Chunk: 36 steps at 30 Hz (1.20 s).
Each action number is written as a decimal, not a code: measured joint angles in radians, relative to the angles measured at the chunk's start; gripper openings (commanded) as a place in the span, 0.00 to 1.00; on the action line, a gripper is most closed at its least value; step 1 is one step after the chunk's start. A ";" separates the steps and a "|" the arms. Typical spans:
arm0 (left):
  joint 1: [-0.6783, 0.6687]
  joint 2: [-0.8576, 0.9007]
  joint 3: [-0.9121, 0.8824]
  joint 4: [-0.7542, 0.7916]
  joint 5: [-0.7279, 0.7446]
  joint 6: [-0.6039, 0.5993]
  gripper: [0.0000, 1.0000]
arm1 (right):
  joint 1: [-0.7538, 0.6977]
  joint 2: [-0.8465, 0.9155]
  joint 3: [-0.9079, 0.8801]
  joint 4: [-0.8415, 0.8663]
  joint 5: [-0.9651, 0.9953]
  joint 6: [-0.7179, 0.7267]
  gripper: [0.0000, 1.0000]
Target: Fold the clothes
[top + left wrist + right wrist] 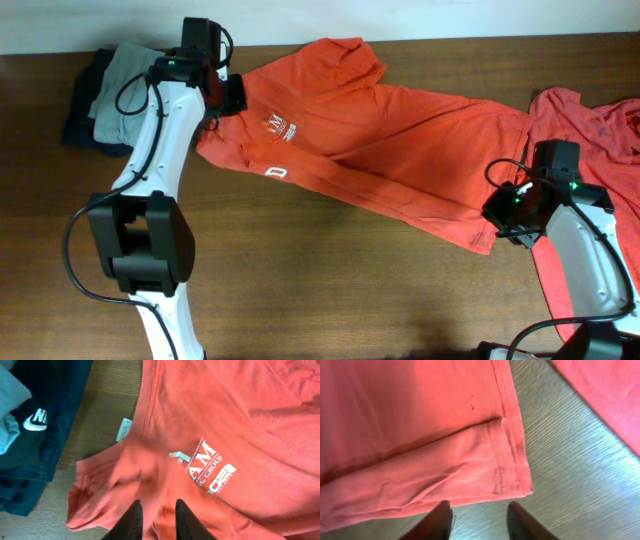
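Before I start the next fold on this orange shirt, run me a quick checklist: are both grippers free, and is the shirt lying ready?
1. Left gripper free of cloth: ok, jaws apart above the T-shirt.
2. Right gripper free: ok, jaws apart, bare table between them.
3. Long side folded over at the hem corner: ok.
4. Sleeve flat: not ok, bunched.
5. Clear of the second T-shirt: cannot tell; table shows between them at the hem, but overhead they look very close.
6. Clear of the dark pile: ok, table strip between.
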 measured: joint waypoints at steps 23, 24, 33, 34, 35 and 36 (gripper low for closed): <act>0.037 0.000 0.008 -0.071 0.040 -0.109 0.57 | 0.228 0.018 0.082 0.056 -0.023 -0.322 0.30; 0.049 0.000 0.008 -0.072 0.063 -0.121 0.57 | 0.259 0.027 0.082 0.069 -0.016 -0.335 0.40; 0.087 0.000 0.004 -0.076 0.107 -0.170 0.57 | 0.356 0.054 0.083 0.180 -0.002 -0.439 0.48; 0.087 0.000 0.000 -0.075 0.108 -0.179 0.57 | 0.356 0.054 0.083 0.180 -0.005 -0.475 0.45; 0.086 0.000 -0.003 -0.075 0.110 -0.188 0.58 | 0.356 0.054 0.083 0.179 -0.006 -0.507 0.43; 0.087 0.000 -0.007 -0.075 0.110 -0.201 0.62 | 0.356 0.057 0.083 0.176 -0.009 -0.535 0.42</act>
